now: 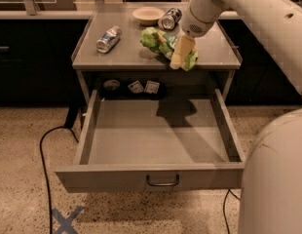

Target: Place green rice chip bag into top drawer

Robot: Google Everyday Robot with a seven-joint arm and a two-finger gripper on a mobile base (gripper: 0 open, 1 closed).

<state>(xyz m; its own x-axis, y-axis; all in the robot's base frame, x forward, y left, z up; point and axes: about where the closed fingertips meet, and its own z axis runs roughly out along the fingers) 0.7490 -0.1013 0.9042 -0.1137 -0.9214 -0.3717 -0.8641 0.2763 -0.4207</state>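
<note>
The green rice chip bag [160, 43] lies on the grey table top [117, 57], right of centre. My gripper [179, 60] hangs from the white arm directly over the bag's right end, at or just above it. The top drawer [156, 138] is pulled wide open below the table top, with a few small things at its dark back. Its front panel carries a small dark curved handle [162, 182].
A silver can [108, 38] lies on its side at the table's left. A second can [170, 18] and a shallow bowl [148, 15] sit at the back. Black cables [46, 160] run over the floor at left. The robot's white body [275, 179] fills the lower right.
</note>
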